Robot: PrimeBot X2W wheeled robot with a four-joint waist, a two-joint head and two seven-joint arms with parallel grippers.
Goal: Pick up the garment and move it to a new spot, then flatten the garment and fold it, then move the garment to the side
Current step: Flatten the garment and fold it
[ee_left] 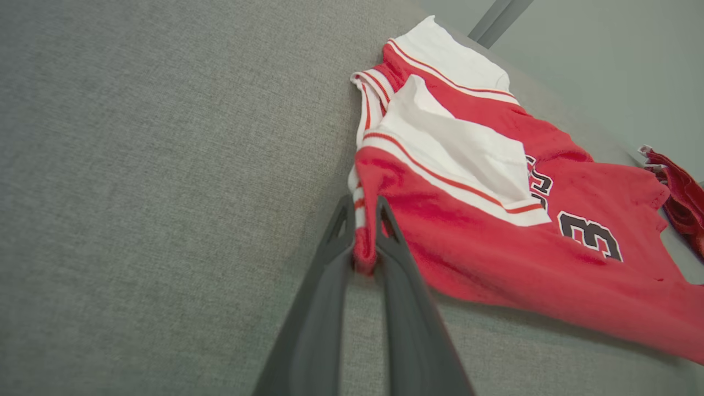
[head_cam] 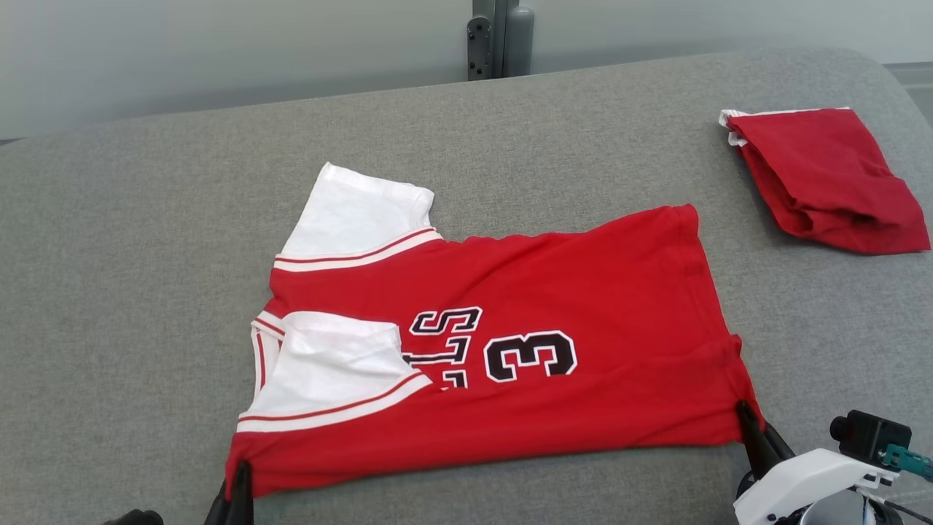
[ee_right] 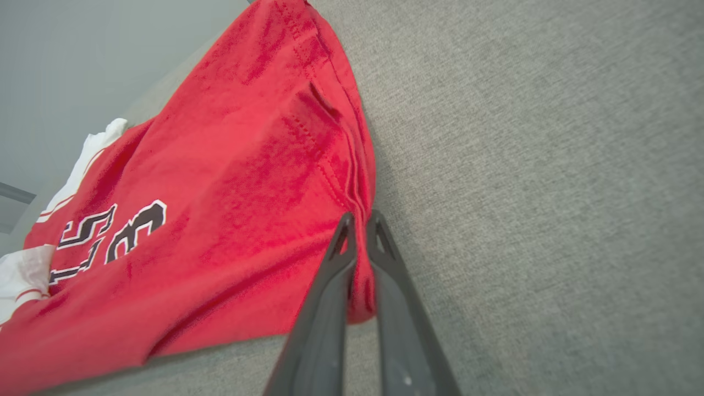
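Note:
The garment (head_cam: pixel 568 292) is a red jersey with white sleeves and a black "3". It lies spread on the grey surface (head_cam: pixel 146 240), its near sleeve folded in over the chest. My left gripper (head_cam: pixel 237 477) is shut on the garment's near left corner; the left wrist view shows red cloth (ee_left: pixel 440 231) pinched between the dark fingers (ee_left: pixel 324 286) of that gripper (ee_left: pixel 364 212). At the near right corner by the hem, my right gripper (head_cam: pixel 745 412) is shut on the cloth. The right wrist view shows the right gripper (ee_right: pixel 358 220) clamping the hem of the garment (ee_right: pixel 220 181).
A second red cloth item (head_cam: pixel 827 179) lies folded at the far right of the grey surface. A grey post (head_cam: pixel 499 36) stands behind the far edge. Bare grey fabric stretches to the left and beyond the garment.

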